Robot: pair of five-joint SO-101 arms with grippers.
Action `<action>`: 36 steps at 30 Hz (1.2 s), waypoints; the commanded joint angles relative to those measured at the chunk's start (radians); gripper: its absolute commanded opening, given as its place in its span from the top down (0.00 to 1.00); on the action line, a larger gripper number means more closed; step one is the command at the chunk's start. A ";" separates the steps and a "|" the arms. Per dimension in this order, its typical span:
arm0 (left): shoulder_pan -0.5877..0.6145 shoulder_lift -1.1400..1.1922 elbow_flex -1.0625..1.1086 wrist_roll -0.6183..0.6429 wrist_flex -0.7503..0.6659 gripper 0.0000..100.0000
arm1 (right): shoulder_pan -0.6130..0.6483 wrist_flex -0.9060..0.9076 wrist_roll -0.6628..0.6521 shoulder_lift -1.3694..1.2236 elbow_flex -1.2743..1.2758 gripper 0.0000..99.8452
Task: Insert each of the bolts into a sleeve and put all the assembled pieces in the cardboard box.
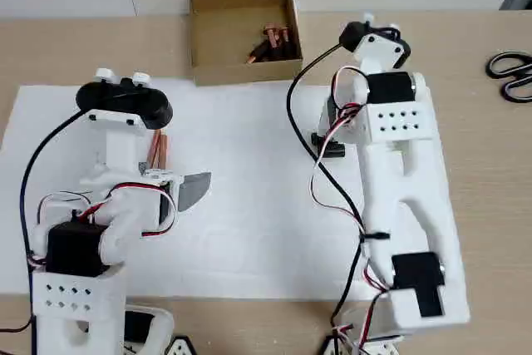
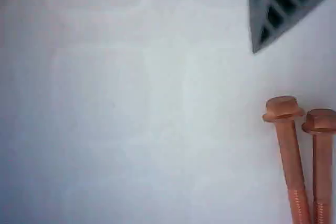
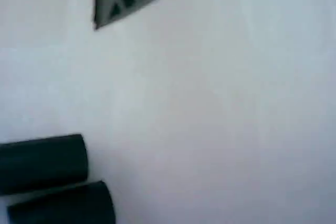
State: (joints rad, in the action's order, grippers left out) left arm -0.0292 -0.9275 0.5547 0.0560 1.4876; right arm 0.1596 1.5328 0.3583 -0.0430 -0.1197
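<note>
Your left fingers [image 1: 195, 189] are spread just beside the two loose bolts [image 2: 287, 153], likely poised to take one, while the right arm [image 1: 397, 118] waits over the two sleeves [image 3: 44, 163] (its grip I cannot tell) and finished pieces [image 1: 270, 46] lie in the cardboard box [image 1: 212, 35].

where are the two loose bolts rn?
High view: the two bolts lie side by side on the white sheet, on the table's left half, right beside the left arm and below the cardboard box in the picture.
</note>
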 commanded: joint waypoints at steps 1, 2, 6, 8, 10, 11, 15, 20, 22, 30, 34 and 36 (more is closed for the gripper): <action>0.003 -0.012 -0.002 -0.005 -0.020 0.69 | 0.007 -0.005 0.011 -0.054 -0.048 0.84; 0.003 -0.012 -0.002 -0.005 -0.020 0.69 | 0.005 -0.012 0.009 -0.079 -0.048 0.84; 0.003 -0.012 -0.002 -0.005 -0.020 0.69 | -0.027 -0.045 0.011 -0.173 -0.051 0.84; 0.002 -0.012 -0.002 -0.005 -0.020 0.69 | -0.033 -0.053 0.014 -0.205 -0.051 0.84; 0.000 -0.012 -0.002 -0.005 -0.020 0.69 | -0.033 -0.054 0.014 -0.225 -0.052 0.84; -0.002 -0.012 -0.002 -0.005 -0.020 0.69 | -0.033 -0.058 0.017 -0.232 -0.052 0.84; -0.003 -0.012 -0.002 -0.005 -0.021 0.69 | -0.033 -0.074 0.129 -0.239 -0.054 0.84; -0.005 -0.012 -0.002 -0.006 -0.020 0.69 | -0.027 -0.139 0.232 -0.239 -0.054 0.84; -0.005 -0.012 -0.002 -0.006 -0.020 0.69 | -0.025 -0.162 0.284 -0.240 -0.054 0.84; -0.005 -0.012 -0.002 -0.008 -0.020 0.69 | -0.024 -0.206 0.526 -0.240 -0.049 0.84; -0.005 -0.012 -0.002 -0.008 -0.025 0.69 | -0.024 -0.203 0.585 -0.242 -0.048 0.84; -0.005 -0.012 -0.002 -0.008 -0.025 0.69 | -0.024 -0.203 0.601 -0.242 -0.048 0.84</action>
State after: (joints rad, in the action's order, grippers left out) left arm -0.0292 -0.9275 0.5547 0.0560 1.4876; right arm 0.1335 1.3380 0.9306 -0.2885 -0.1243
